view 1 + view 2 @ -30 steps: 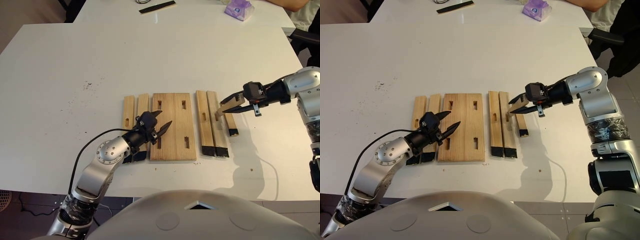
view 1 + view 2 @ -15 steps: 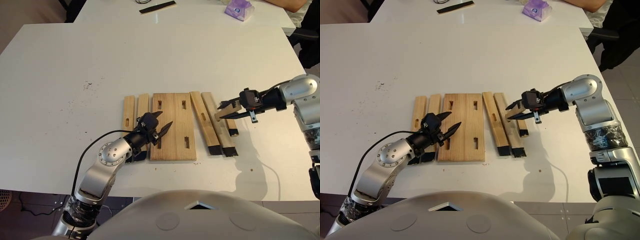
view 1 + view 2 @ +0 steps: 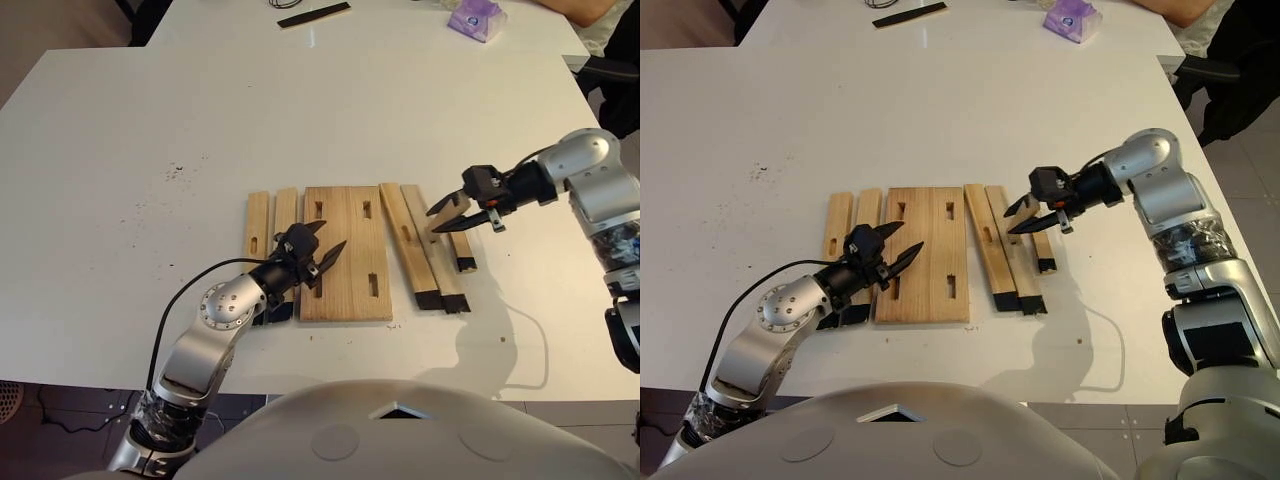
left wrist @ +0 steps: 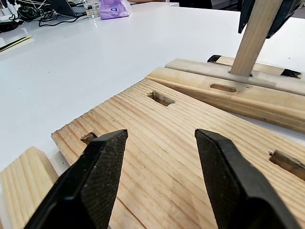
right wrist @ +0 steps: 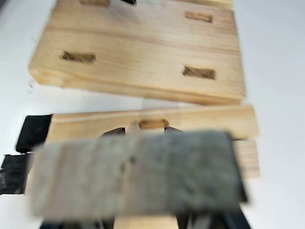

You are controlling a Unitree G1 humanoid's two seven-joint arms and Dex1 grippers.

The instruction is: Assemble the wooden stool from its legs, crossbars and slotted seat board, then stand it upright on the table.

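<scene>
The slotted seat board lies flat near the table's front. Two legs lie against its left side. Two more legs with black ends lie skewed on its right. My right gripper is shut on a short crossbar. The bar stands tilted, its lower end on the leg by a slot. Its blurred end shows close in the right wrist view. My left gripper hangs open just above the board's left part, nothing between its fingers.
A short wooden piece with a black end lies right of the skewed legs. A purple tissue pack and a black strip lie at the far edge. Dark specks dot the table on the left.
My right gripper has carried the crossbar leftward onto the right pair of legs, which got pushed askew. The left arm has stayed still.
</scene>
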